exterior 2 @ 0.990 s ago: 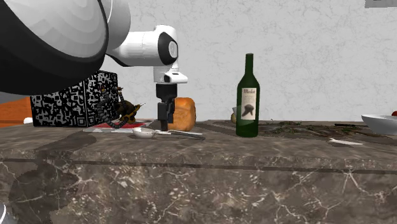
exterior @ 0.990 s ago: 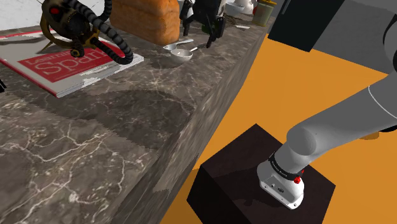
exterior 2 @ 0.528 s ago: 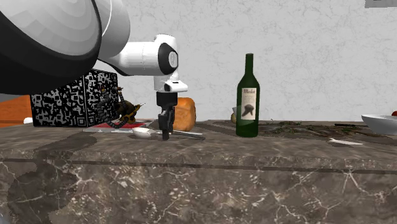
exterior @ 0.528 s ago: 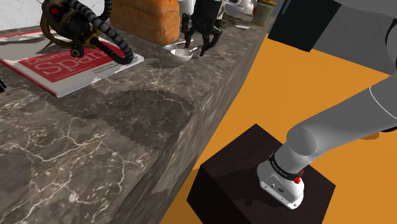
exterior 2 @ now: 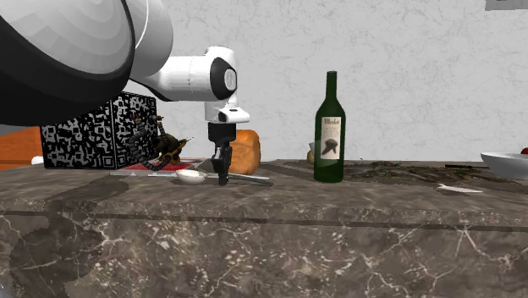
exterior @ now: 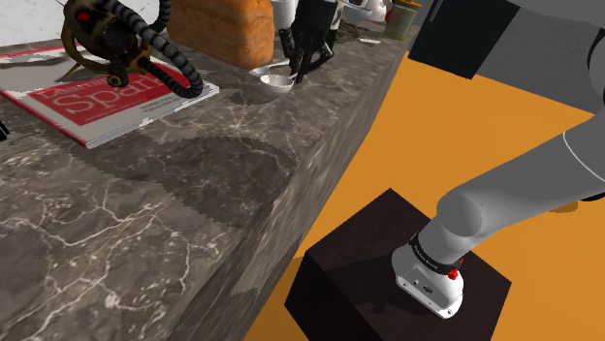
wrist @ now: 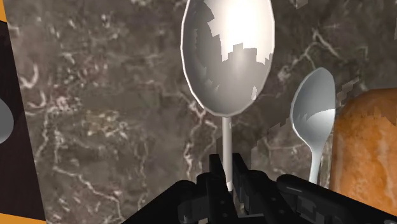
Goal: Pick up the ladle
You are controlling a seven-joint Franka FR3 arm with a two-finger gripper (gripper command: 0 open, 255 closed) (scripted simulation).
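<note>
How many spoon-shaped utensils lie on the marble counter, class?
2: the ladle, its handle clasped by the tool, and a smaller spoon beside the bread. Others may be hidden.

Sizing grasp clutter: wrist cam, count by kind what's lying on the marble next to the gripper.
Ladle: 1
Smaller spoon: 1
Bread loaf: 1
Total: 3

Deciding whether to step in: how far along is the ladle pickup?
Done: the gripper is down at the ladle, a finger each side of its handle. In hand: the fingers look shut on that handle. Left: the lift; the bowl lies on the counter.
</note>
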